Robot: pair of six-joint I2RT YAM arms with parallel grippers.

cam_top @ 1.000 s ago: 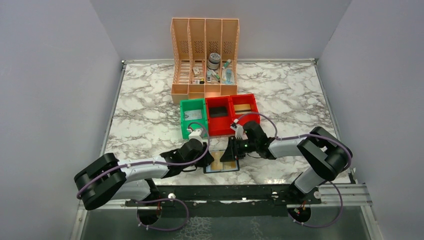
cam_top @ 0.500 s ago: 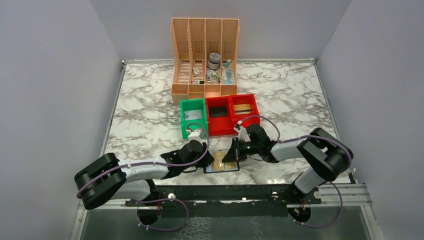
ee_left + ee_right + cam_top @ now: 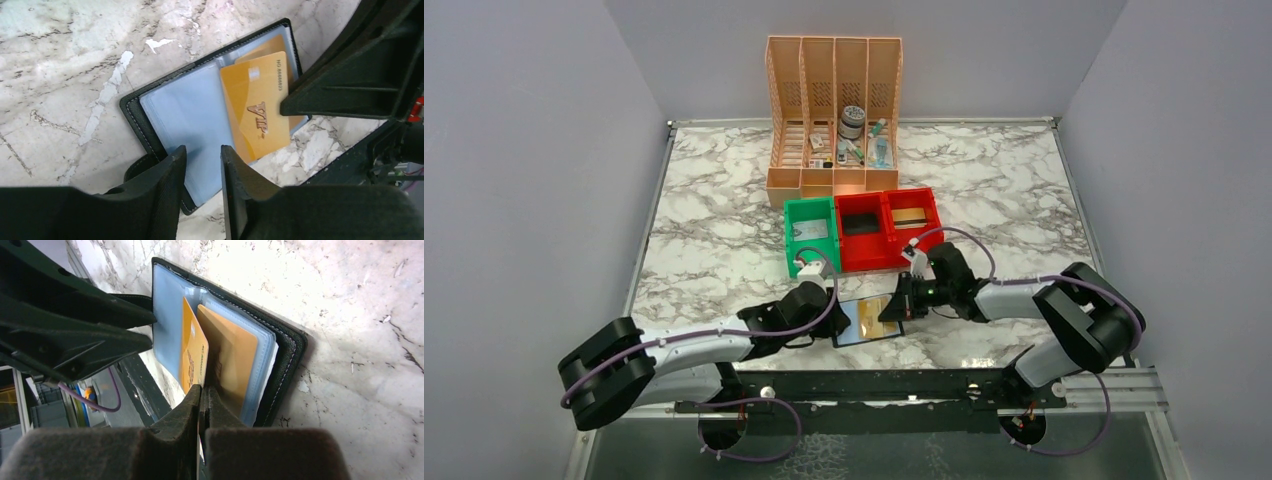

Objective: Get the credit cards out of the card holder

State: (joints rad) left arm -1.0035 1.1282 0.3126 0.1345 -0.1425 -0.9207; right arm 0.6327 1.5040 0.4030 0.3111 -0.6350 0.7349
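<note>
The black card holder lies open on the marble near the front edge, its pale blue lining up. A tan card marked VIP sticks partly out of its right-hand pocket, tilted up. A second tan card stays in the sleeve behind it. My right gripper is shut on the edge of the VIP card; it shows in the top view. My left gripper is opening at the holder's left page, jaws slightly apart; in the top view it is at the holder's left edge.
A green bin and a red double bin stand just behind the holder. A tan file rack with small items stands at the back. The table's black front rail runs close below the holder.
My right gripper has moved right and the tan card has slid further out of the pocket with it. My left arm stays at the holder.
</note>
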